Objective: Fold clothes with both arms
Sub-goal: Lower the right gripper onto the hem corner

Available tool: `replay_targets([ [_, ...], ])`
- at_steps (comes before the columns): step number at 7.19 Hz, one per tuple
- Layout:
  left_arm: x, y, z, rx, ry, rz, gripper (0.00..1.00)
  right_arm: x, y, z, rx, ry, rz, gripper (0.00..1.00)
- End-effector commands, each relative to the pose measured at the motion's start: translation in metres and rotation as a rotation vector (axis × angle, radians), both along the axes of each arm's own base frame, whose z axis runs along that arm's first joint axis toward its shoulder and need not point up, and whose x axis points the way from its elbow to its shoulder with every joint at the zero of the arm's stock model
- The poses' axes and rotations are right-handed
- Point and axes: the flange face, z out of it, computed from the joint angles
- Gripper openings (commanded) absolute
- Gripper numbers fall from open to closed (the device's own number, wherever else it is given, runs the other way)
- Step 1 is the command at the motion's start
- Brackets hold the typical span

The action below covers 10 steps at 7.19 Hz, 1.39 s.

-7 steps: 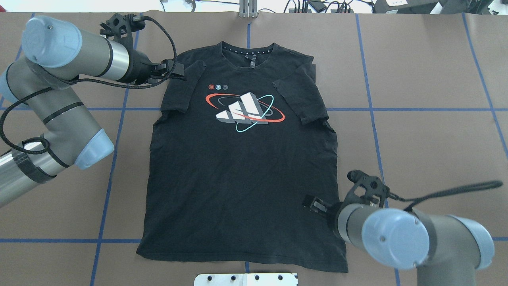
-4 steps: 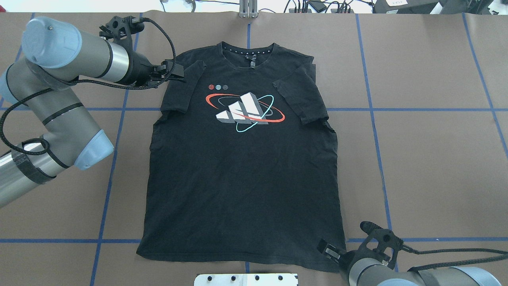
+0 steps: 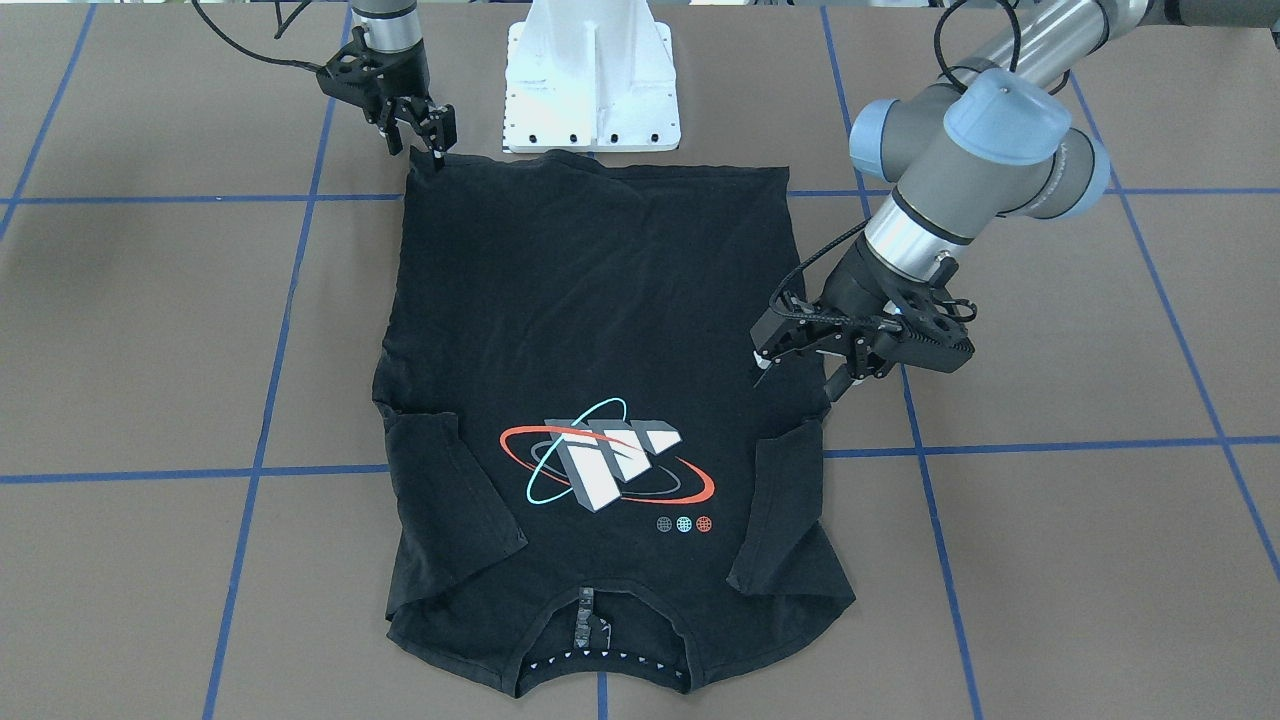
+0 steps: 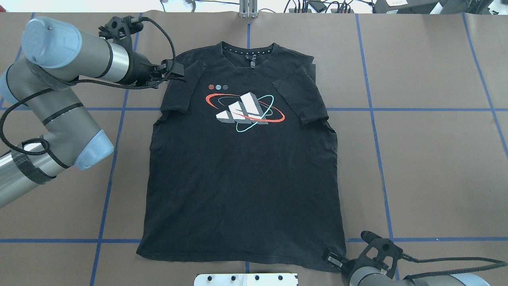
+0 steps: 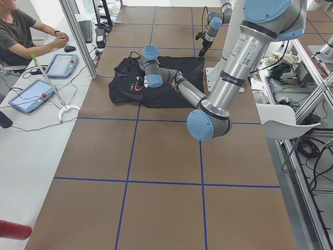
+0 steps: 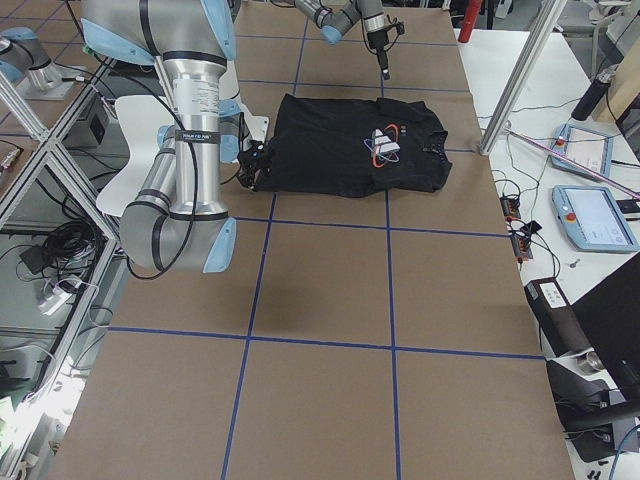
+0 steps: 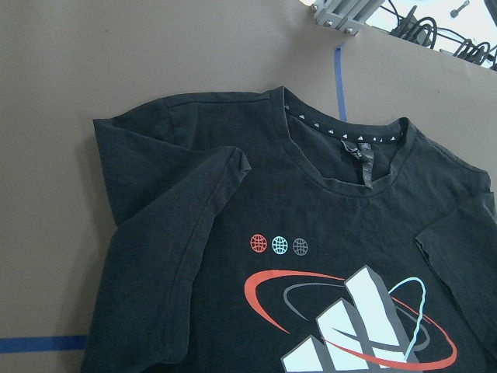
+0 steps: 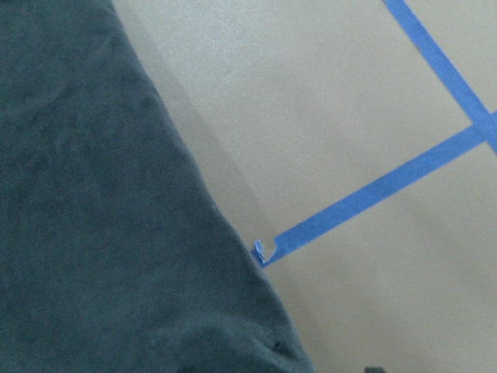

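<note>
The black t-shirt lies flat on the brown table, print up, collar away from the robot, both sleeves folded inward. It also shows in the front view and both wrist views. My left gripper hovers at the shirt's left folded sleeve; in the front view its jaws stand apart and hold nothing. My right gripper sits low at the shirt's near right hem corner; in the front view its jaws look apart, tips at the hem edge.
The white pedestal base stands just behind the hem. Blue tape lines grid the table. In the left side view an operator sits at a side table with tablets. An aluminium post stands there.
My right gripper has moved from over the shirt's lower right side back toward the robot, down to the near right hem corner. The left arm has barely moved.
</note>
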Motion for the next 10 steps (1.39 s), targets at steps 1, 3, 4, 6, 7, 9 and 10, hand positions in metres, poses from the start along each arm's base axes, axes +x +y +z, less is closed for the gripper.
replay_targets([
  [1,0.0,-0.001,0.001,-0.002,-0.003,-0.003,0.99,-0.001,0.005,0.0,-0.001,0.0,-0.009,0.65],
  [3,0.002,-0.001,0.003,-0.004,-0.005,-0.001,0.99,-0.002,0.01,0.0,0.0,0.0,-0.02,0.64],
  [4,0.002,-0.001,0.004,-0.005,-0.006,-0.001,0.99,-0.003,0.013,0.0,-0.001,0.0,-0.023,0.64],
  [6,0.002,-0.002,0.004,-0.007,-0.007,-0.001,0.99,-0.003,0.022,0.001,-0.026,-0.004,-0.012,0.63],
  [7,0.002,-0.002,0.005,-0.006,-0.007,-0.003,0.99,-0.003,0.022,0.001,-0.027,-0.005,-0.011,0.57],
  [9,0.003,-0.002,0.006,-0.008,-0.01,-0.004,0.99,-0.002,0.021,0.005,-0.025,0.003,-0.01,0.47],
  [10,0.003,-0.003,0.006,-0.009,-0.011,-0.004,0.99,0.0,0.02,0.004,-0.026,0.0,-0.008,0.24],
])
